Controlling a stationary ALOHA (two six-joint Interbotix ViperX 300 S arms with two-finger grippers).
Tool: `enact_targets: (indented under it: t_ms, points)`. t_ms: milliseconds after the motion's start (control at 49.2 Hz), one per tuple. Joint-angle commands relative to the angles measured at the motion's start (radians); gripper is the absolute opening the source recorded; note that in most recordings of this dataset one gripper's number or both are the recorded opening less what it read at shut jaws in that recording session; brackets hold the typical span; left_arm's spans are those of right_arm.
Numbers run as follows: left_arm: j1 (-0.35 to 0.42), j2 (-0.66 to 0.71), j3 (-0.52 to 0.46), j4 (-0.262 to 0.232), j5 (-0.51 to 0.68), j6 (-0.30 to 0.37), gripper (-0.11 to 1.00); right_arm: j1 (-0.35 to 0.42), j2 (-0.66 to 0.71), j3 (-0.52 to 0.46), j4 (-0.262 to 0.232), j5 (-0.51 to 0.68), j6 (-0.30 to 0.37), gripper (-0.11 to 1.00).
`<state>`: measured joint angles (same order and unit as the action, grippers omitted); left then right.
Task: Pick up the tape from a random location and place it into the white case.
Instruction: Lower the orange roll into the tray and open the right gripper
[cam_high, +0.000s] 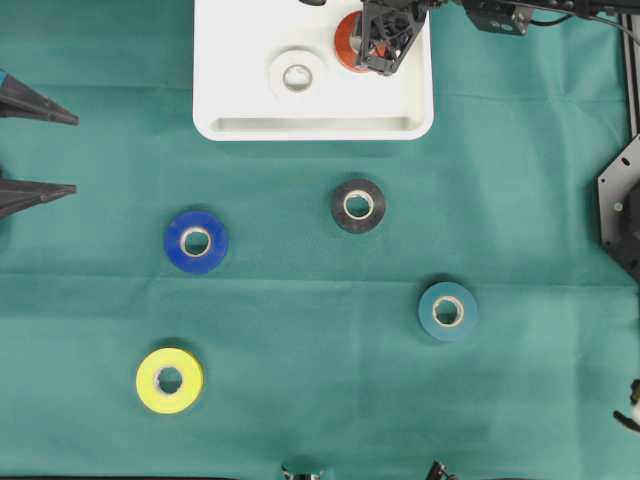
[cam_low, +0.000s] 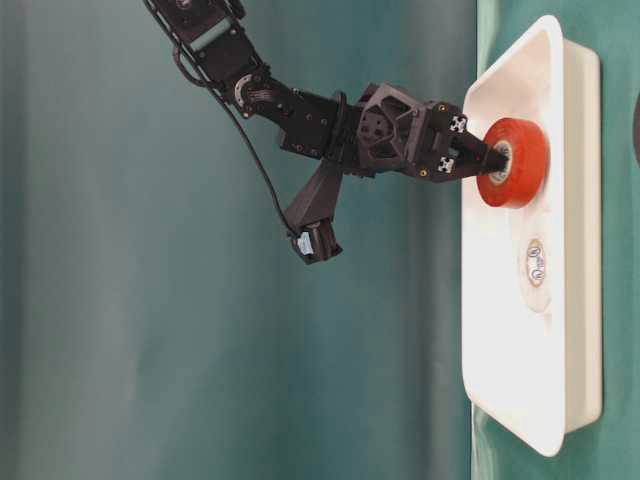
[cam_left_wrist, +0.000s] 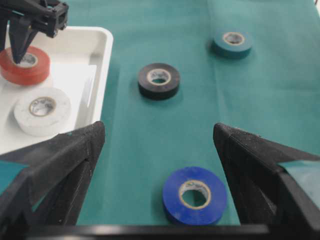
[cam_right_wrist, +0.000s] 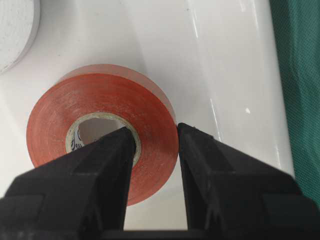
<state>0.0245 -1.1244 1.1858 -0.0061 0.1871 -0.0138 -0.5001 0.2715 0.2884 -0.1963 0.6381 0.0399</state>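
1. The right gripper (cam_right_wrist: 152, 145) pinches the wall of the red tape roll (cam_right_wrist: 100, 125), one finger in its core; the roll sits low in the large shallow white plastic case (cam_high: 315, 125), not yet released.
2. A white tape roll (cam_high: 297, 76) already lies in the case.
3. The left gripper (cam_left_wrist: 157, 150) hangs spread and empty.
4. Black (cam_high: 358, 205), blue (cam_high: 196, 241), teal (cam_high: 447, 311) and yellow (cam_high: 169, 380) rolls remain on the green cloth (cam_high: 300, 330); nothing blocks them.

green cloth (cam_high: 300, 400) covers the table. directly on it: white case (cam_high: 310, 125) at the far edge; black roll (cam_high: 358, 205) near centre, blue roll (cam_high: 196, 241) to its left, teal roll (cam_high: 447, 311) right, yellow roll (cam_high: 169, 380) nearest, left.
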Motion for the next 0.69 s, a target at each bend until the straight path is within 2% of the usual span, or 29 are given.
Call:
enact_targets:
  t_ms: [0,325,488,528,589,670]
  points:
    - [0.002,0.011,-0.014,-0.002,-0.008,0.000,0.97,-0.003,-0.018,-0.011,0.002,0.002,-0.002,0.30]
    - [0.002,0.011,-0.014,-0.002,-0.008,-0.002,0.97,-0.006,-0.018,-0.015,0.002,0.003,0.005,0.32]
    - [0.002,0.011,-0.015,-0.002,-0.008,-0.002,0.97,-0.006,-0.018,-0.017,-0.002,0.003,0.006,0.78]
    - [0.002,0.011,-0.015,-0.002,-0.006,-0.002,0.97,-0.006,-0.020,-0.017,-0.003,0.003,0.006,0.86]
    - [0.002,0.011,-0.015,-0.002,-0.008,-0.002,0.97,-0.006,-0.018,-0.020,-0.005,0.003,0.009,0.93]
    - [0.002,0.011,-0.015,-0.002,-0.006,-0.002,0.97,-0.006,-0.020,-0.020,-0.006,0.003,0.011,0.91]
